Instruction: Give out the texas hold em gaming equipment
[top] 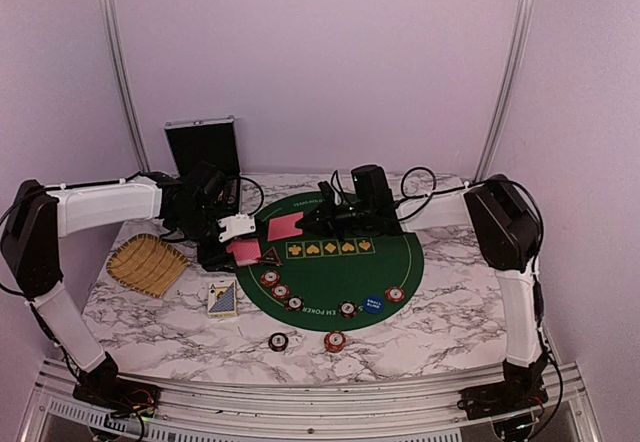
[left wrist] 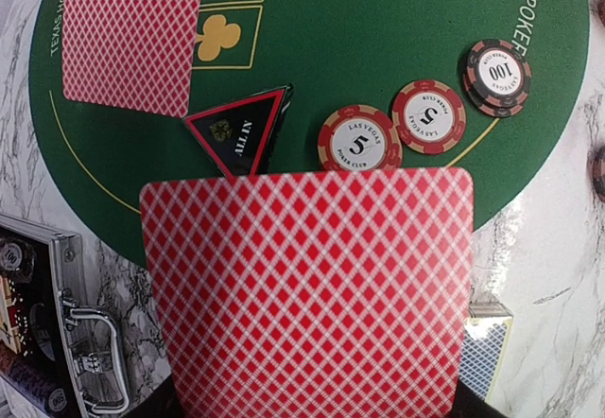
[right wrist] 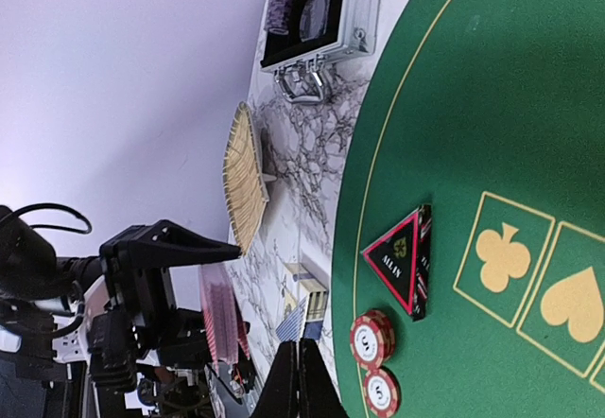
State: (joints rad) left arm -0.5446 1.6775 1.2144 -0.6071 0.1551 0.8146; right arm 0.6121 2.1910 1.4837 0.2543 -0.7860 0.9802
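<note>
My left gripper (top: 236,242) grips a red-backed card (left wrist: 307,290) and holds it above the left rim of the green poker mat (top: 395,262); the card hides its fingers in the left wrist view. My right gripper (top: 312,220) has its jaws pressed together (right wrist: 302,375) on the edge of a second red-backed card (top: 285,227), held level over the mat. That card also shows in the left wrist view (left wrist: 132,35). A dark triangular all-in marker (left wrist: 236,134) lies on the mat beside red chips (left wrist: 359,139). More chips (top: 347,310) and a blue disc (top: 372,304) lie near the front.
A yellow straw tray (top: 148,262) sits at the left. The silver case (top: 203,147) stands open behind my left arm. A blue card box (top: 222,300) lies left of the mat. Two chips (top: 278,342) lie on the marble in front of the mat.
</note>
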